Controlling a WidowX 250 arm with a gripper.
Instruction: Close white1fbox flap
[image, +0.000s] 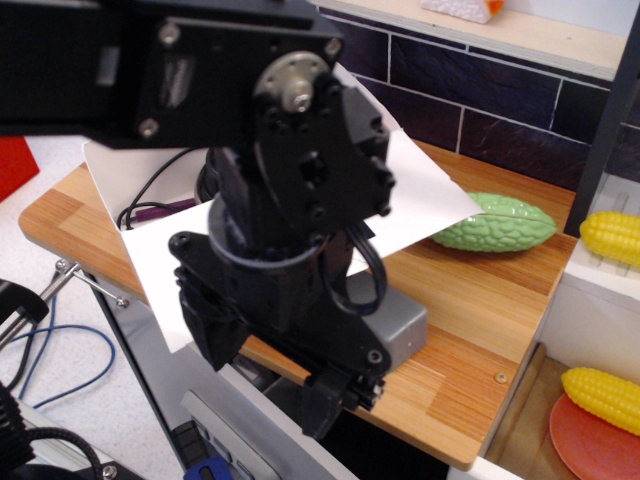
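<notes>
The white1fbox (108, 172) sits on the wooden table (470, 330), mostly hidden behind my black arm (300, 180). Its top is open; a black cable and a purple item (160, 211) show inside. The flap (432, 198) is a wide white panel sticking out to the right, raised and tilted toward the green gourd. Another white panel (158, 275) hangs out at the front left. No barcode or blue stripe shows. The lower end of my arm (338, 392) reaches the table's front edge, in front of the box. Its fingers cannot be made out.
A small grey block-shaped bottle (400, 325) lies just right of my arm's lower end. A green bumpy gourd (497, 226) lies at the back right. Two yellow corn cobs (612, 236) (600, 396) sit on a shelf at right, the lower on a red plate (590, 440). A dark tiled wall is behind.
</notes>
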